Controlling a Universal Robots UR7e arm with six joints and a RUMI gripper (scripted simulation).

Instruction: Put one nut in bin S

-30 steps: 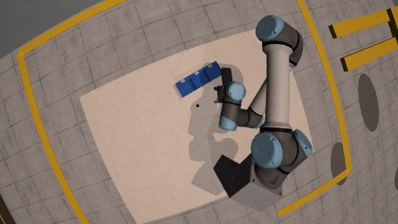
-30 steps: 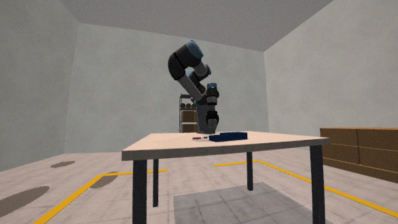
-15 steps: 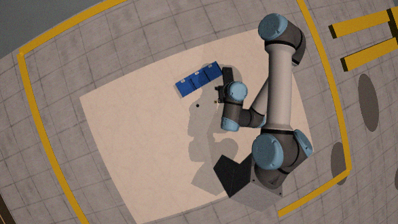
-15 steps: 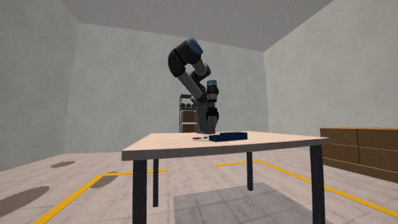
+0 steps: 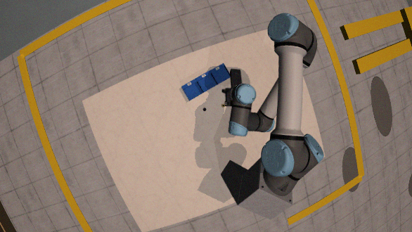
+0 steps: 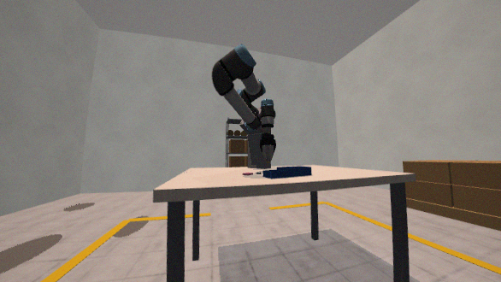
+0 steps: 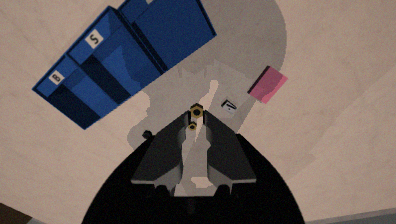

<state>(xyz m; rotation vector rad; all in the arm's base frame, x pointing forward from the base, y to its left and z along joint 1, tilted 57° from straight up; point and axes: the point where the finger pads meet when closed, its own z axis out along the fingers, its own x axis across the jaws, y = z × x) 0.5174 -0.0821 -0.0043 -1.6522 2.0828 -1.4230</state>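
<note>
From the top, the arm reaches across the table (image 5: 140, 158) to a spot beside the row of blue bins (image 5: 205, 81), whose labels are only pale specks here, with a small dark object (image 5: 204, 109) lying apart on the tabletop. The exterior view alone shows the gripper (image 6: 267, 159) hanging above the table surface, near the bins. The wrist view reads an S label (image 7: 93, 38) on the middle bin and what looks like an 8 (image 7: 56, 77) on its neighbour, a pink block (image 7: 268, 84) and small grey piece (image 7: 228, 106) below, and the nearly closed fingers pinching a brass nut (image 7: 195, 110) at their tips, in the air and outside the bins
</note>
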